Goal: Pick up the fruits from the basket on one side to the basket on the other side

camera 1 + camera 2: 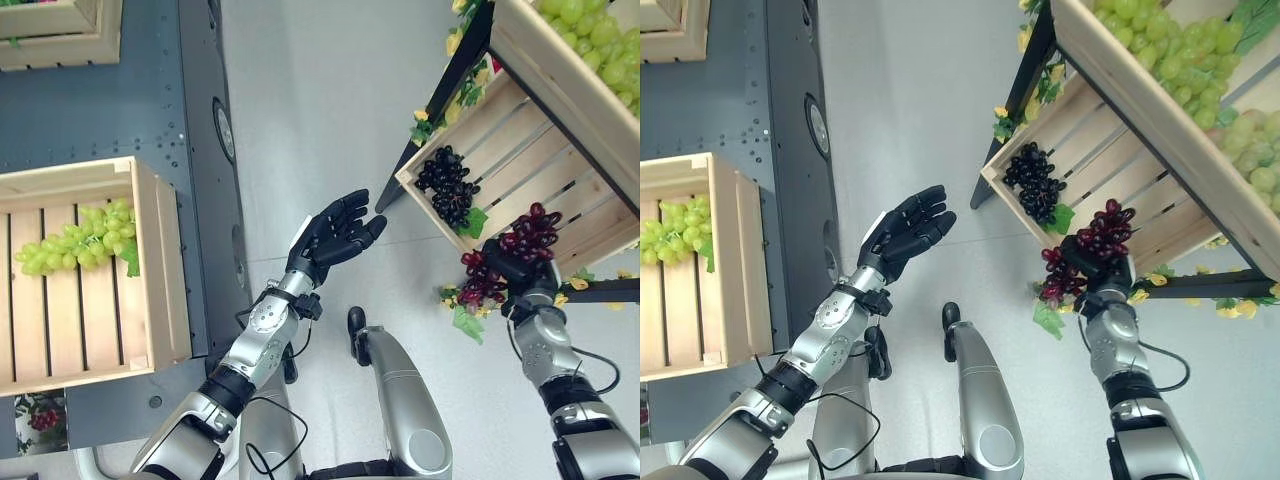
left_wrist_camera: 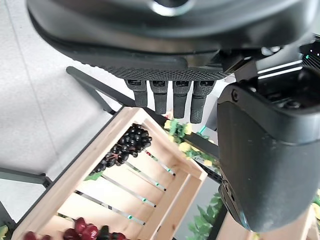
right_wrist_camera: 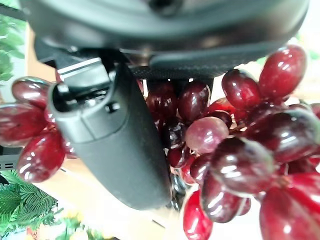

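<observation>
While your right hand [image 1: 520, 272] is gripping the red grape bunch [image 1: 508, 256] just off the right crate's [image 1: 520, 160] front edge, your left hand [image 1: 335, 235] is waiting open mid-floor, so next you'll probably release the bunch into the right crate.

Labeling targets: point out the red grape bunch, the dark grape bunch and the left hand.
red grape bunch [image 1: 530, 232], left eye view, upper berries above the right hand
dark grape bunch [image 1: 448, 186], left eye view, middle of the cluster
left hand [image 1: 332, 236], left eye view, palm
</observation>
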Controlling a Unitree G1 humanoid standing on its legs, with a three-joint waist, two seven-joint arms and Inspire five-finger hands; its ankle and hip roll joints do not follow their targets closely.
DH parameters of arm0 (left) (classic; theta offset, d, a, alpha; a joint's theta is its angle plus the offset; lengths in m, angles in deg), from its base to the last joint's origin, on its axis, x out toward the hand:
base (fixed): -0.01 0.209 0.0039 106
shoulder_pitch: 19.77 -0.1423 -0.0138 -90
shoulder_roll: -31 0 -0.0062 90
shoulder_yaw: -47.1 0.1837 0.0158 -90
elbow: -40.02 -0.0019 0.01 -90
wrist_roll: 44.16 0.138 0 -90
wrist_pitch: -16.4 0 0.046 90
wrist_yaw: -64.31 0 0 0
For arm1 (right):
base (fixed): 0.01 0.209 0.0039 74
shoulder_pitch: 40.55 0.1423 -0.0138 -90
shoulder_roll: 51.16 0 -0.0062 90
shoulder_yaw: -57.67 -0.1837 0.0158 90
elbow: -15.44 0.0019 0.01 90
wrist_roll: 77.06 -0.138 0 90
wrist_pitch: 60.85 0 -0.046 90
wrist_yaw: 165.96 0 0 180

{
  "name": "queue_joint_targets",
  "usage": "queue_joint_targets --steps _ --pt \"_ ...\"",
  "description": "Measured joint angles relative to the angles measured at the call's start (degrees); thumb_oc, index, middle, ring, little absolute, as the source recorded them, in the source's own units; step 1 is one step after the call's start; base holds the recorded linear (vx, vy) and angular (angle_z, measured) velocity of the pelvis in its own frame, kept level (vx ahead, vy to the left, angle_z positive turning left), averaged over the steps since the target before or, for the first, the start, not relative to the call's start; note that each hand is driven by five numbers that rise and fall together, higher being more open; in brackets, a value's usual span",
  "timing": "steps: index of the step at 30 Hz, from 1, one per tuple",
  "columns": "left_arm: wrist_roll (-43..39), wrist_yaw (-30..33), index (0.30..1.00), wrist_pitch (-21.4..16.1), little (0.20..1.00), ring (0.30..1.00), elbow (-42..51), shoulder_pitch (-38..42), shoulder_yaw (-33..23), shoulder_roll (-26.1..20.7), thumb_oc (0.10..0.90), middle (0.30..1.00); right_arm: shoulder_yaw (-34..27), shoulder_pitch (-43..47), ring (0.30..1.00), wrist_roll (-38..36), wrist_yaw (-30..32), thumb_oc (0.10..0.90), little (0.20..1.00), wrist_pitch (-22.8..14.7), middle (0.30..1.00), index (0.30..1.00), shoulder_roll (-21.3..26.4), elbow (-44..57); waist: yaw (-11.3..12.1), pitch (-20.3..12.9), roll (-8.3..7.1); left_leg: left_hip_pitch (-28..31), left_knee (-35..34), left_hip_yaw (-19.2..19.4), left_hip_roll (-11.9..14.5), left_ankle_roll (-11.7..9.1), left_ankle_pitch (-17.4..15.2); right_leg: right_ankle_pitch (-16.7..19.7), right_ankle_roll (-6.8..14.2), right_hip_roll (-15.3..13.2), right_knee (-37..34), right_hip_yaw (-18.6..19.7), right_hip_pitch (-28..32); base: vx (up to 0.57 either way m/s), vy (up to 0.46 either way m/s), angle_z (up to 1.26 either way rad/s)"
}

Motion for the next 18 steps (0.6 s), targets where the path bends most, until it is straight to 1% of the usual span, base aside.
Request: queue_joint_targets --steps 1,2,4,5,6,9,12,14,16,18 --pt "0.0 0.0 0.900 0.1 0.900 0.900 0.5 -0.2 0.3 -0.5 0.800 0.900 -0.1 0.5 0.300 -0.1 0.0 0.400 0.300 0.0 0.300 0.300 1.1 -0.3 0.3 0.0 0.00 -0.6 0.4 -0.5 0.0 -0.3 -0.2 -0.4 -0.5 0.0 0.5 -0.2 -0.6 -0.01 -0.134 0.05" --pt "0.0 0.0 0.900 0.1 0.900 0.900 0.8 -0.2 0.6 -0.8 0.800 0.900 -0.1 0.8 0.300 -0.2 0.2 0.400 0.300 0.0 0.300 0.300 1.6 -0.4 0.3 0.0 0.01 -1.0 0.4 -0.7 -0.1 -0.4 -0.2 -0.4 -0.5 0.0 0.6 -0.3 -1.0 -0.03 -0.102 0.02" --pt "0.0 -0.1 0.900 0.3 0.900 0.900 1.8 -0.2 0.9 -2.0 0.800 0.900 -0.1 2.1 0.300 -0.3 1.4 0.400 0.300 0.0 0.300 0.300 2.7 -1.1 0.9 0.0 0.01 -1.9 0.3 -1.6 -0.2 -0.3 -0.2 -0.4 -0.7 0.0 0.6 -0.9 -1.8 -0.02 -0.109 -0.02" --pt "-0.1 -0.1 0.900 0.5 0.900 0.900 2.4 -0.2 1.2 -2.5 0.800 0.900 -0.2 2.8 0.300 -0.5 2.4 0.400 0.300 0.1 0.300 0.300 3.2 -1.7 1.5 0.0 0.01 -2.3 0.2 -2.4 -0.3 -0.3 -0.1 -0.4 -1.0 0.2 0.6 -1.3 -2.2 -0.02 -0.131 0.02" --pt "-0.3 -0.1 0.900 0.7 0.900 0.900 2.9 -0.2 1.3 -2.7 0.800 0.900 -0.2 3.2 0.300 -0.6 2.7 0.400 0.300 0.5 0.300 0.300 3.6 -2.0 1.6 0.0 0.02 -2.7 0.3 -2.9 -0.3 -0.3 -0.2 -0.6 -1.3 0.3 0.6 -1.5 -2.4 -0.01 -0.117 0.09" --pt "-1.6 -0.1 0.900 0.9 0.900 0.900 4.9 0.0 1.8 -3.5 0.800 0.900 -0.2 6.4 0.300 -0.8 4.3 0.400 0.300 1.8 0.300 0.300 5.4 -3.1 1.7 0.0 0.07 -4.7 1.1 -4.1 -0.2 -0.2 -0.1 -1.3 -2.3 0.3 1.7 -2.7 -4.1 0.00 -0.057 0.12" --pt "-2.2 -0.1 0.900 1.1 0.900 0.900 5.7 0.0 2.0 -3.5 0.800 0.900 -0.2 11.2 0.300 -2.3 4.5 0.400 0.300 3.3 0.300 0.300 6.6 -5.9 2.1 0.0 0.18 -5.7 1.8 -4.2 -0.1 -0.1 -0.1 -1.6 -2.6 0.2 2.5 -3.0 -5.1 0.01 -0.023 0.03" --pt "-2.2 -0.1 0.900 1.4 0.900 0.900 5.8 0.3 2.8 -3.6 0.800 0.900 0.0 14.5 0.300 -2.3 4.7 0.400 0.300 5.1 0.300 0.300 7.2 -8.4 2.9 0.0 0.25 -5.9 2.2 -4.4 0.0 -0.1 -0.1 -1.9 -2.9 0.1 2.8 -3.5 -5.1 0.01 -0.009 0.06" --pt "-2.2 -0.1 0.900 1.4 0.900 0.900 6.0 0.5 3.3 -3.7 0.800 0.900 0.1 16.4 0.300 -2.3 4.7 0.400 0.300 6.4 0.300 0.300 7.9 -9.6 3.1 0.1 0.49 -6.2 2.2 -4.8 -0.1 -0.1 -0.1 -2.0 -3.0 0.0 2.8 -3.9 -5.1 0.02 0.002 0.12" --pt "-2.2 -0.1 0.900 1.4 0.900 0.900 6.0 0.5 3.8 -4.0 0.800 0.900 0.1 17.3 0.300 -2.3 4.7 0.400 0.300 7.1 0.300 0.300 8.5 -9.7 3.9 0.1 0.49 -6.3 2.2 -4.9 -0.1 -0.1 -0.2 -2.0 -3.0 0.0 2.7 -4.0 -5.1 0.01 0.001 0.05"
